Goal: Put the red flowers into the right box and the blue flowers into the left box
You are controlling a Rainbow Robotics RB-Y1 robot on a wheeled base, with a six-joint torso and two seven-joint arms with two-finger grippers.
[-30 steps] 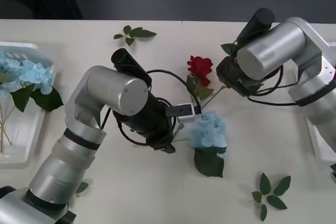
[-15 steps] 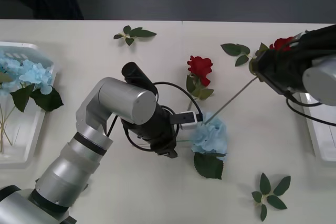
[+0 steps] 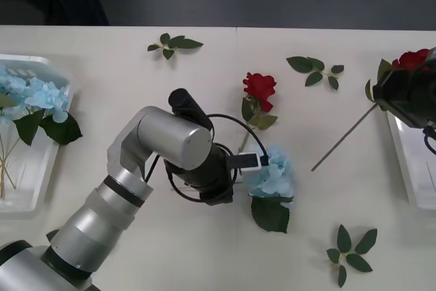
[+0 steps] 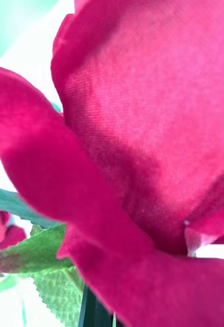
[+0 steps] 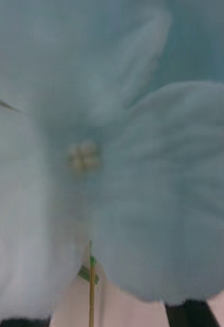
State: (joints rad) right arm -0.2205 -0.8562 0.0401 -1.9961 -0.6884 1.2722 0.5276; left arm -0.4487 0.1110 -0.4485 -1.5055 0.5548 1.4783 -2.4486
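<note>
Two arms span the tabletop: the left hand, fingers hidden, presses against a blue flower at centre. At right edge, the right hand grips a red rose beside the right box. Another rose lies centre; leaf sprigs scatter around.

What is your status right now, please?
Right gripper carrying a red rose over the right box. Left gripper at the blue flower mid-table. Nothing blocking.
</note>
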